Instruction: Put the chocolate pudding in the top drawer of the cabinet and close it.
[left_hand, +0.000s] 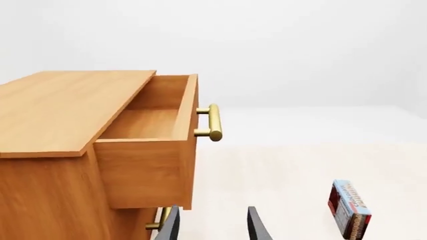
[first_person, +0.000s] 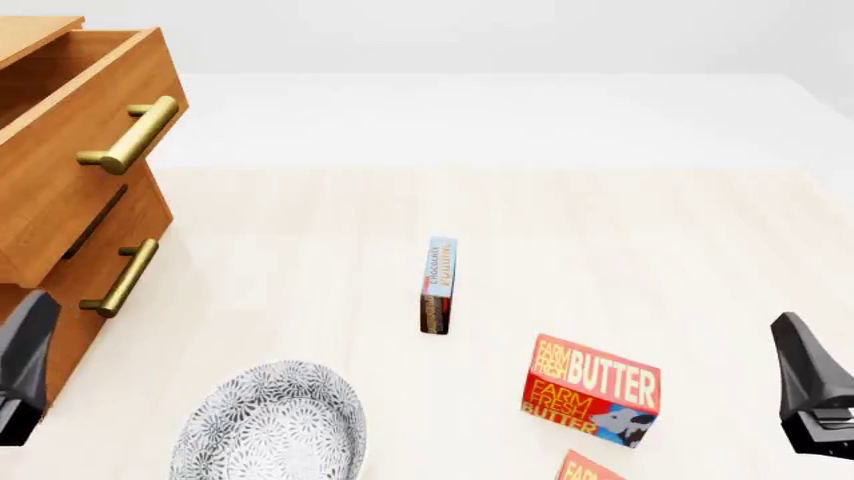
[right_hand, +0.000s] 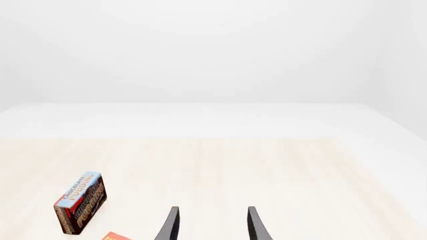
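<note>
Both grippers stand with fingers spread and nothing between them: the left gripper and the right gripper show only dark fingertips, the rest cut off by the frame. Seen from the front, the chocolate pudding stands on edge near the table's middle, apart from everything. At ten o'clock the cabinet is cropped, its top drawer pulled open. A butter box sits at five o'clock, a second box barely visible below, a patterned plate at seven.
</note>
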